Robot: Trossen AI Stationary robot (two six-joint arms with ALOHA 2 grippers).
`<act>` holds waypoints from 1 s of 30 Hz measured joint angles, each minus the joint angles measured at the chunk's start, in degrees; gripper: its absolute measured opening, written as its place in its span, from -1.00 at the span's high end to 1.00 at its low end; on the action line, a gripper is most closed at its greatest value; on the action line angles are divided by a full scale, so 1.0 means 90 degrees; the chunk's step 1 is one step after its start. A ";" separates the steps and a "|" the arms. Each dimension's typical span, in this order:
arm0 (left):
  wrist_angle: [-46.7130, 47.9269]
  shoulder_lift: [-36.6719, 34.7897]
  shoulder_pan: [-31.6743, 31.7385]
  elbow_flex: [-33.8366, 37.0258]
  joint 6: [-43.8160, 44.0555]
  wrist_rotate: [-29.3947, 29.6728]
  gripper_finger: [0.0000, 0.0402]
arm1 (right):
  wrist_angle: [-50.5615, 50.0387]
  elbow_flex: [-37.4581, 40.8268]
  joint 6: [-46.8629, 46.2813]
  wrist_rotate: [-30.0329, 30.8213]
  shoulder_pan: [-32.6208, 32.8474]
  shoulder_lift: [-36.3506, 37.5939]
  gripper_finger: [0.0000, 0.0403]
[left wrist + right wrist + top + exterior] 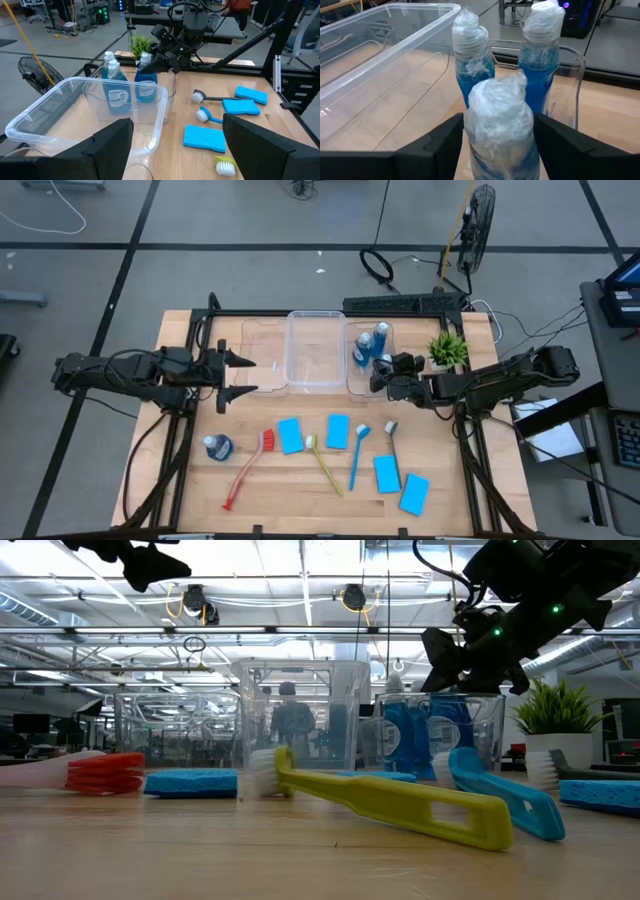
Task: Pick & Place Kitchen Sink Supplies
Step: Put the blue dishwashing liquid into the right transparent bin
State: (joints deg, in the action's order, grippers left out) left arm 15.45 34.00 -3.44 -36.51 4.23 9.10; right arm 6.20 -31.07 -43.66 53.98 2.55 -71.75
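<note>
My right gripper [497,145] reaches low over the narrow bin [370,370] at the table's back edge, fingers spread around a blue bottle [502,125]; whether they grip it I cannot tell.

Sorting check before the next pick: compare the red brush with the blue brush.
The red brush has a red head and pale pink handle; the blue brush has a white head and blue handle. The red brush lies slanted on the table's left half; the blue brush lies nearly straight, right of centre. Both lie flat, heads toward the bins.
</note>
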 joint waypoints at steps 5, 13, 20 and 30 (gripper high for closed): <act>0.0071 0.0000 0.0000 0.0000 0.0043 -0.0002 -0.52 | -0.0019 0.0000 0.0030 -0.0007 0.0000 0.0118 -0.17; 0.0130 0.0000 0.0002 0.0000 0.0065 -0.0002 -0.52 | 0.0012 0.0000 0.0705 0.0001 0.0000 0.0634 -0.21; 0.0125 0.0000 0.0000 0.0000 0.0020 -0.0002 -0.52 | 0.0602 0.0000 0.1500 0.0010 0.0001 0.0983 -0.21; 0.0113 0.0000 0.0000 0.0000 0.0079 -0.0010 -0.52 | 0.2034 0.0000 0.3129 0.0010 0.0004 0.1551 -0.12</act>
State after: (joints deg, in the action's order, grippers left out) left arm 16.47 34.00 -3.44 -36.51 4.94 9.01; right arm 24.50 -31.07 -15.50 54.06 2.58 -57.78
